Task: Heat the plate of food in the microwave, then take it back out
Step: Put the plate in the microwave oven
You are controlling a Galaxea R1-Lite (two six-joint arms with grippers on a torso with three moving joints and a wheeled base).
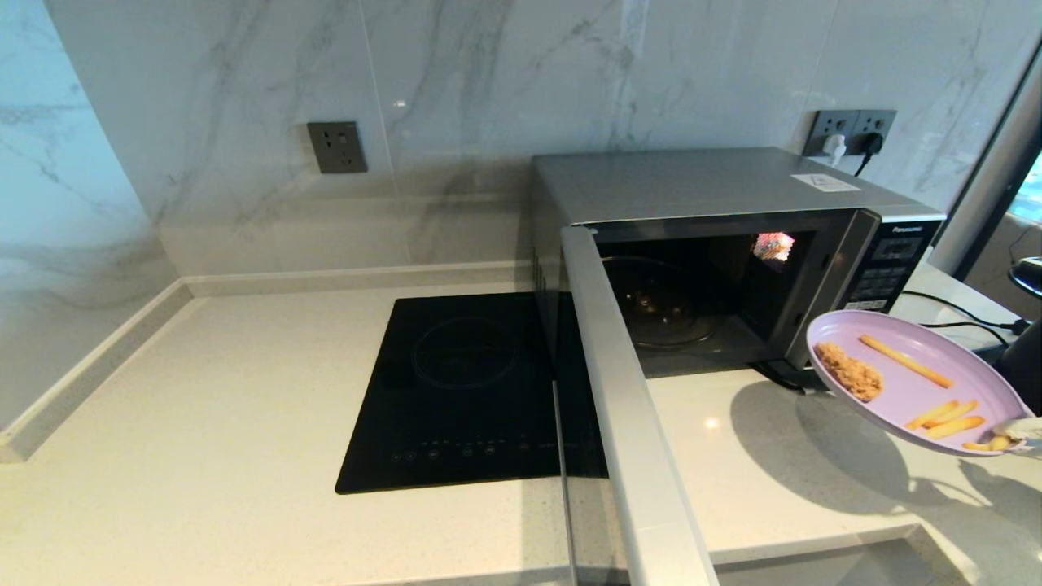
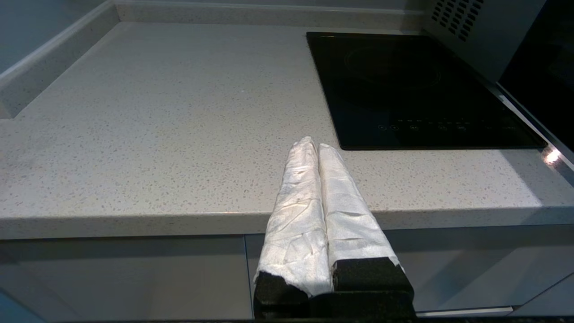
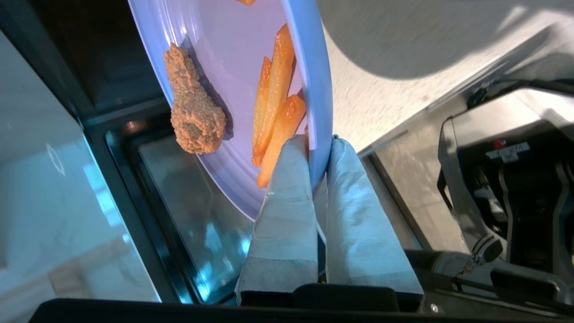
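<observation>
The right gripper (image 3: 319, 148) pinches the rim of the plate of food (image 1: 920, 381), holding it airborne right of the microwave (image 1: 733, 244) (door swung wide for loading). The left gripper (image 2: 316, 148), clenched empty, waits by the countertop (image 2: 157, 134).

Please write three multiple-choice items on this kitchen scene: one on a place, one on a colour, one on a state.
1. Where is the plate of food?
A. inside the microwave
B. held in the air, right of the microwave
C. on the hob

2. What colour is the plate?
A. lilac
B. green
C. white

3. How is the microwave door?
A. shut
B. missing
C. swung open

Answers:
1 B: the right gripper pinches its rim above the counter.
2 A: lilac under orange fries.
3 C: the cavity shows.
</observation>
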